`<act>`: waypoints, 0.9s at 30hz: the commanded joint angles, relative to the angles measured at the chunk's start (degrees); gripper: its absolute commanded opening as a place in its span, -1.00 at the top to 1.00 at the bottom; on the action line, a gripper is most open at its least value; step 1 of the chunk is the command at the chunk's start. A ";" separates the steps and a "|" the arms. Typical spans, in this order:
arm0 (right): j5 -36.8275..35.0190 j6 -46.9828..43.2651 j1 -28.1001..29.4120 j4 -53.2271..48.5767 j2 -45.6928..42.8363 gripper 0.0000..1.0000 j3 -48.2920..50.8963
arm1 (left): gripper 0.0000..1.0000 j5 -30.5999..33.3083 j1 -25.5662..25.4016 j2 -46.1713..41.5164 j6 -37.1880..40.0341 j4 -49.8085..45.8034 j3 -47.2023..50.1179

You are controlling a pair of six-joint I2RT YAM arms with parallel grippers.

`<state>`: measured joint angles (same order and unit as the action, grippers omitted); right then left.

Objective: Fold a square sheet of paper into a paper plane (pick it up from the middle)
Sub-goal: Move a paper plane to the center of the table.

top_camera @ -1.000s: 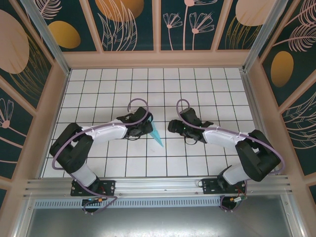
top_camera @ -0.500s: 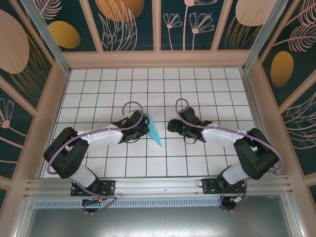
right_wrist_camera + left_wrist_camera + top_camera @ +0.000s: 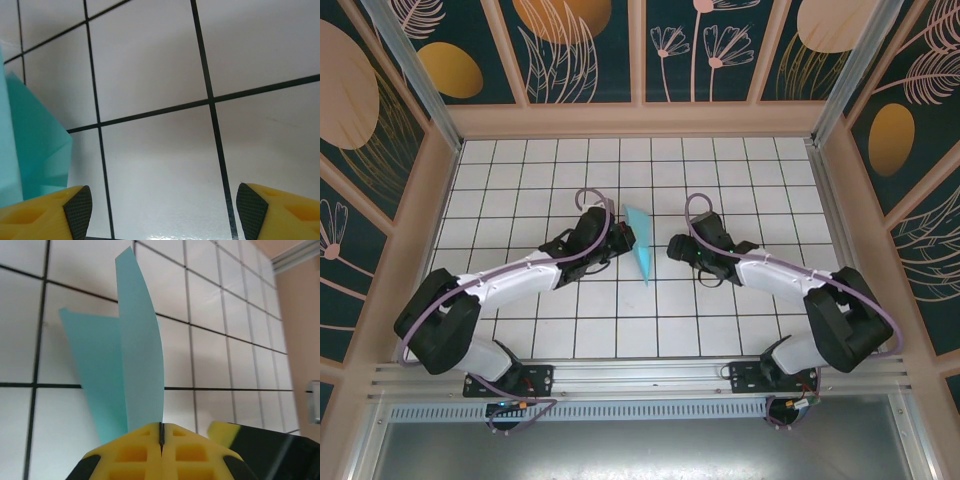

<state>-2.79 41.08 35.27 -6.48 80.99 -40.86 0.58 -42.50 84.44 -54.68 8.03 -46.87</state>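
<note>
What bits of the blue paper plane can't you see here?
Left wrist view: the lower end of the paper plane is hidden inside the shut left pincer.
Right wrist view: the picture's left edge cuts off most of it.
Top view: its folds are too small to make out.

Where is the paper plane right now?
In the top view, the paper plane is mid-table, clamped in the left gripper, with the open right gripper on its right.
</note>
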 commanded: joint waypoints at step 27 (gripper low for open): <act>13.79 -6.34 10.87 10.13 10.95 -0.09 -5.79 | 1.00 -2.40 3.43 2.42 -7.60 14.97 18.34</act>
<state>11.88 36.05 45.74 5.30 91.26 -44.64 -2.52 -39.35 86.15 -61.60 21.43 -29.12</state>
